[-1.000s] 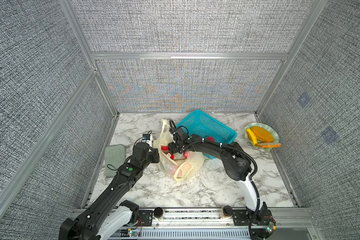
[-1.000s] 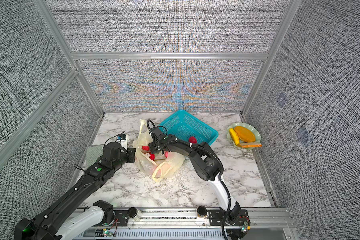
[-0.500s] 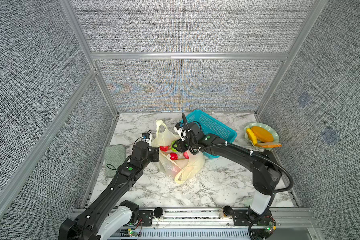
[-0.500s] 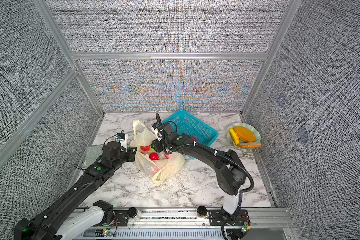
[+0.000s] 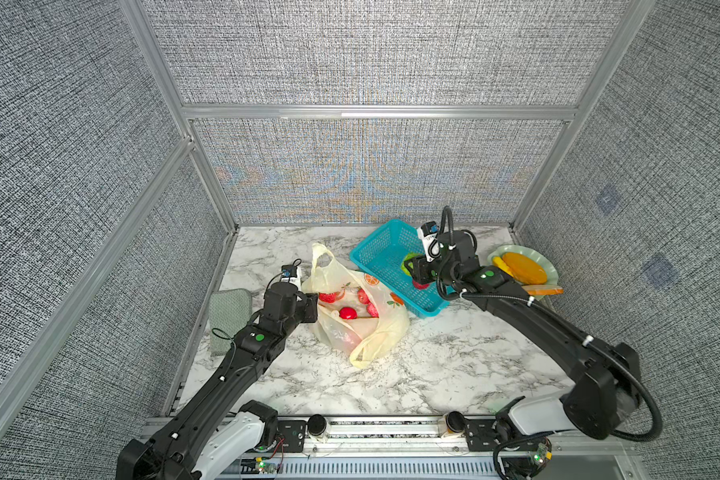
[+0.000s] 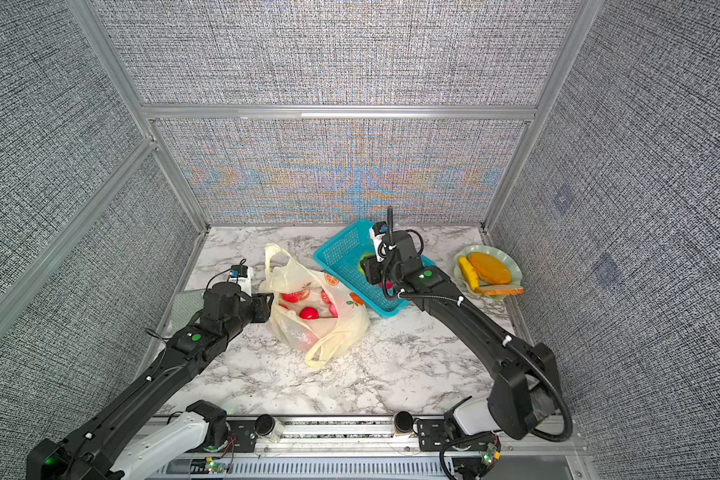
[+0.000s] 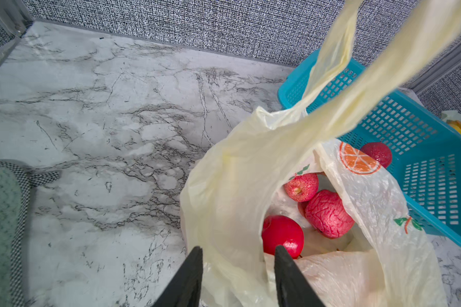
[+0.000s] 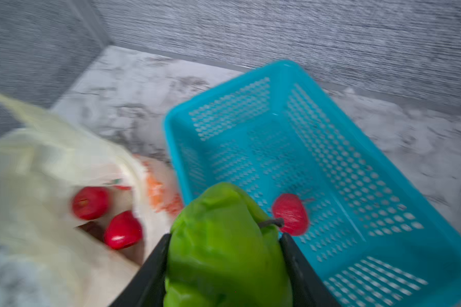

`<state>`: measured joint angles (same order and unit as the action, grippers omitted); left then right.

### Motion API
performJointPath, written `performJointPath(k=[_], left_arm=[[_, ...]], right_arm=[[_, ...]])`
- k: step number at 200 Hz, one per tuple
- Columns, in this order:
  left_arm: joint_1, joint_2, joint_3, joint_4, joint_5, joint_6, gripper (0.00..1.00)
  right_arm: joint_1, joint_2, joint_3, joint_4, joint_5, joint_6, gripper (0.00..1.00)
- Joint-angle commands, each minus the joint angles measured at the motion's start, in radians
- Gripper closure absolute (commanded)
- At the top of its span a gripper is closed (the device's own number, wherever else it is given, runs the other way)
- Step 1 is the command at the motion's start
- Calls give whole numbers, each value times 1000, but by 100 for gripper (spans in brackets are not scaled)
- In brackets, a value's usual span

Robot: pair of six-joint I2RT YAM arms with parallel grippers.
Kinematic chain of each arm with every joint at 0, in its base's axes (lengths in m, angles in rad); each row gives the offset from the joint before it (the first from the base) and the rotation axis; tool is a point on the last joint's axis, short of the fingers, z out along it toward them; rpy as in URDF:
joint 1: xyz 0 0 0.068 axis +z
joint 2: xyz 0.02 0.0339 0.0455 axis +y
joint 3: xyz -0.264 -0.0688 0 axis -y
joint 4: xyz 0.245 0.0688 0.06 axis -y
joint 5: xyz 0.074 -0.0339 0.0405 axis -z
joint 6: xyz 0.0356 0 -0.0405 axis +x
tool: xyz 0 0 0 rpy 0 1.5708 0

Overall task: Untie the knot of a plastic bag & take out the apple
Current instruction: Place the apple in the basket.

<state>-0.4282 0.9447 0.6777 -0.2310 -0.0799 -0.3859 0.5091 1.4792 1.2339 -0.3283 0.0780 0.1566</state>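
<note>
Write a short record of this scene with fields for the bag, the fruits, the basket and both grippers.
plastic bag: open, handles apart, no knot seen
in the bag: several red fruits
basket: teal, beside the bag, a single red fruit inside
left gripper: open at the bag's mouth, thin plastic between its jaws
right gripper: shut on a green fruit, above the basket
other: green cloth; plate with yellow food

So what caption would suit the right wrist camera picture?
Right gripper holding a lumpy green fruit over a teal plastic mesh basket with one red fruit inside.
</note>
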Motion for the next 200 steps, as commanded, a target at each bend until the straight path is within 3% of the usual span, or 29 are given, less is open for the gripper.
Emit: performJointPath(k=[1,21,62,106,136,155,170,184,200], left_arm=[[1,1,8,37,-23,-13,52],[2,-5,-3,50,-50,-23,47],[1,-17,-16,93,-44,-42,46],[1,-31,-10,56,-34,-35,46],[1,-68,-27,36,-52,-32,46],[1,-75,-32,32,-54,-33,46],[1,-65,-30,30,-52,-37,47],[0,-59,-31,34,-52,-42,49],[1,-60,-28,38,-50,-43,49]], right_arm=[[-34,84,9,-88,166,-24,58],[-58,148,6,-90,138,-17,58],[-65,238,29,-105,113,-19,53],[-83,284,95,-193,72,-45,31],[-71,165,95,-169,19,-47,17],[-23,62,87,-118,-84,-74,13],[26,17,70,-65,-242,-86,16],[79,20,68,-48,-375,-91,20],[148,66,86,-55,-435,-100,23]])
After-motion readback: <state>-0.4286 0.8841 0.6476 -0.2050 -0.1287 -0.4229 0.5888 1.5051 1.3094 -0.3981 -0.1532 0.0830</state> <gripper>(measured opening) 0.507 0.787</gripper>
